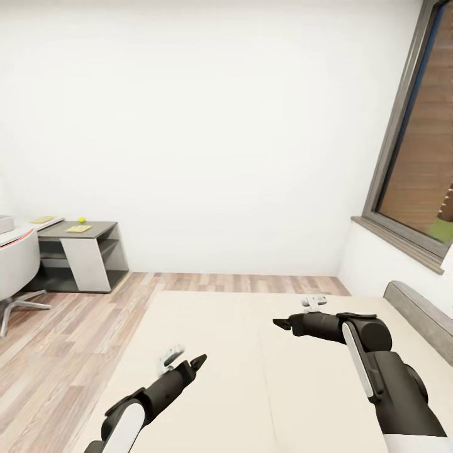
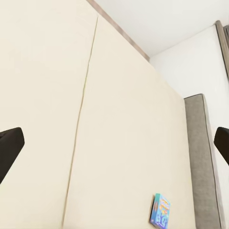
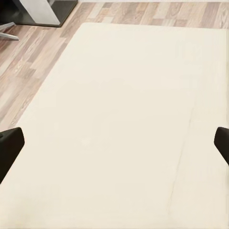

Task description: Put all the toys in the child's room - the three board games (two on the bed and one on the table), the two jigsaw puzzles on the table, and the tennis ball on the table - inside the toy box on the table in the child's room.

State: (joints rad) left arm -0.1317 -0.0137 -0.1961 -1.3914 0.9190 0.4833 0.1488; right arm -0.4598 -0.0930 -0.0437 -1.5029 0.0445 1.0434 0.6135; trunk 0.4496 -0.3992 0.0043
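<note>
While both arms hover over the bed [image 1: 251, 352], we see left fingers [image 1: 200, 362] and right fingers [image 1: 281, 324] spread wide, empty. A blue game box [image 2: 160, 211] lies near the headboard [image 2: 202, 157]; at ten o'clock, the desk [image 1: 88, 231] carries a ball [image 1: 81, 220].

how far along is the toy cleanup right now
Nothing looks done yet. Both tools, left and right, hang open and empty over the bed. A blue board game lies on the mattress near the headboard. The tennis ball and a flat yellow item sit on the table.
</note>
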